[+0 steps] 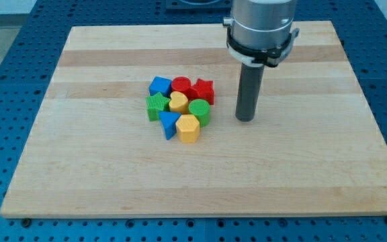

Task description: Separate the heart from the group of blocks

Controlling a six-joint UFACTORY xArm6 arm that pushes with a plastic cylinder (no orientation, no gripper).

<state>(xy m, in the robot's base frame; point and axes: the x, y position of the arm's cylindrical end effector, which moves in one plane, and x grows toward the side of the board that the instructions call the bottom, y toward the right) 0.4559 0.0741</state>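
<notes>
A yellow heart point(178, 102) sits in the middle of a tight cluster of blocks on the wooden board point(99, 168). Around it are a blue block point(159, 85), a red cylinder point(181, 85), a red star point(203, 89), a green star point(156, 105), a green cylinder point(199, 111), a blue triangle point(168, 124) and a yellow hexagon point(188, 128). My tip point(246, 119) rests on the board to the view's right of the cluster, a short gap from the green cylinder and touching no block.
The board lies on a blue perforated table point(5, 40). The arm's grey body point(261, 27) hangs above the board's upper right part.
</notes>
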